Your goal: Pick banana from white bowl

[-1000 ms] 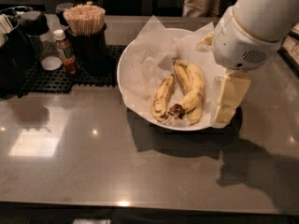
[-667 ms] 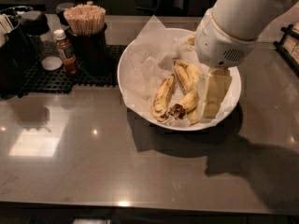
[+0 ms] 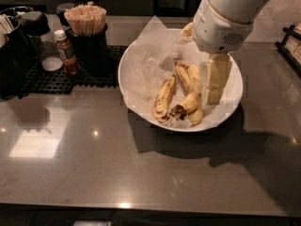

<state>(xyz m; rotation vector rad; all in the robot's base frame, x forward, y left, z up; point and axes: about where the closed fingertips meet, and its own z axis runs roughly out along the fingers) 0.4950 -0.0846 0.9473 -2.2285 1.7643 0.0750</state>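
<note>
Camera view has the gripper (image 3: 212, 97) hanging inside the white bowl's (image 3: 123, 74) right half, open or closed I cannot tell, just beside the banana (image 3: 192, 100) at the bowl's middle; I'd straddle its curved midsection, clear of the paper lining (image 3: 146, 65).

Curved yellow banana (image 3: 192, 102) lies in the paper-lined white bowl (image 3: 134, 100), the jaws just beside it.
</note>
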